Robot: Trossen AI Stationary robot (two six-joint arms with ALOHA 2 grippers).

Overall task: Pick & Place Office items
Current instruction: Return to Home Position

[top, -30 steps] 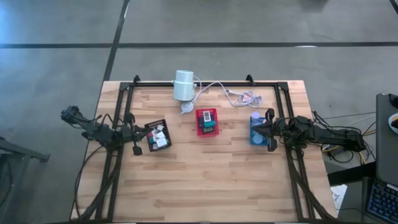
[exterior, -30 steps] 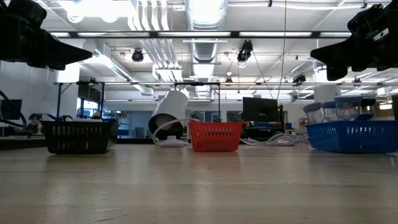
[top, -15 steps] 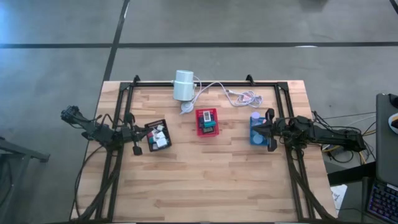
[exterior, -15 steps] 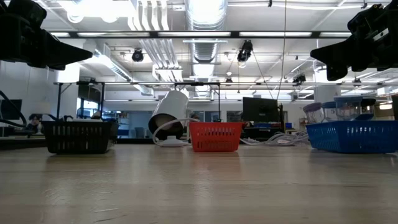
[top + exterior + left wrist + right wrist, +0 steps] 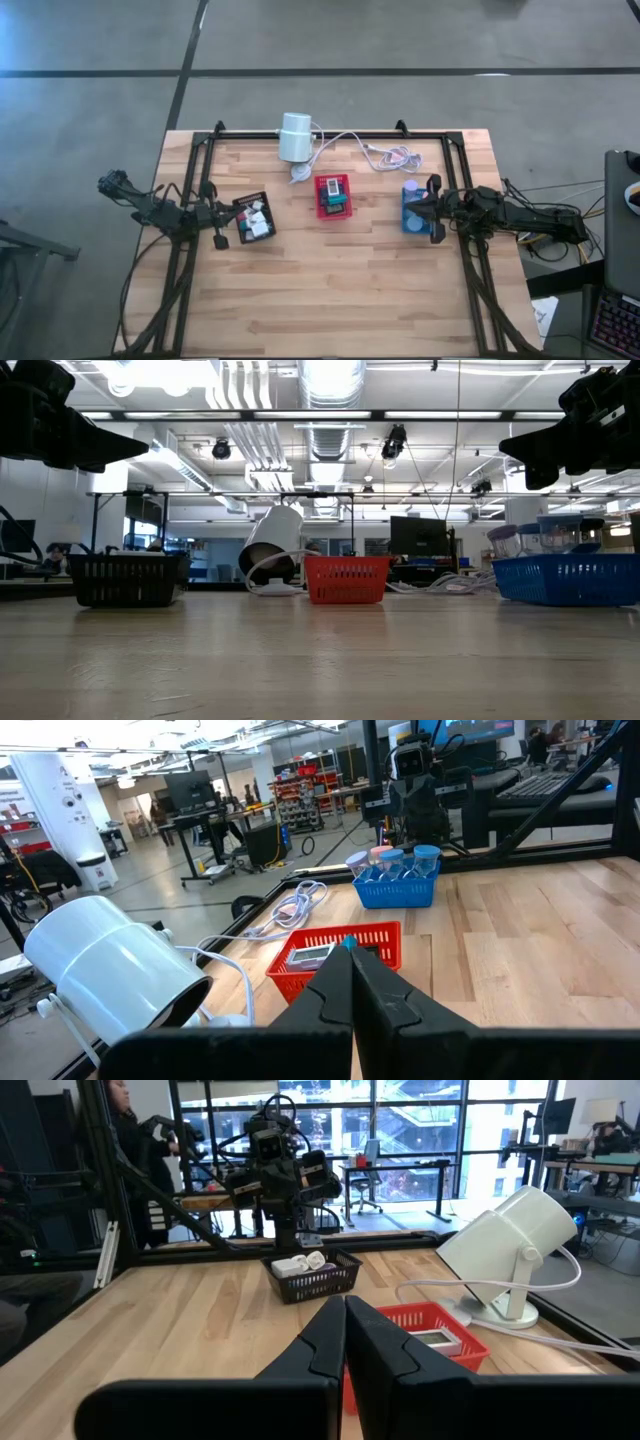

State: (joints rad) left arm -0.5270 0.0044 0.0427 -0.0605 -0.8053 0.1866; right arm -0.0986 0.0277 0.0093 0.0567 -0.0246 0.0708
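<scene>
The office items lie in three small trays: white and pink pieces in the black tray (image 5: 253,217), a white and teal piece in the red tray (image 5: 333,196), and round-topped pieces in the blue tray (image 5: 411,207). My left gripper (image 5: 221,241) is shut and empty, above the left part of the black tray. My right gripper (image 5: 436,236) is shut and empty, above the blue tray. The wrist views show each pair of fingers closed together: the left gripper (image 5: 350,982) and the right gripper (image 5: 345,1335).
A white cylinder (image 5: 296,137) with a white cable (image 5: 362,147) lies at the table's far edge, behind the red tray. The near half of the wooden table (image 5: 330,300) is bare. A black frame rail (image 5: 330,131) runs along the far edge. A person stands beyond the table (image 5: 125,1140).
</scene>
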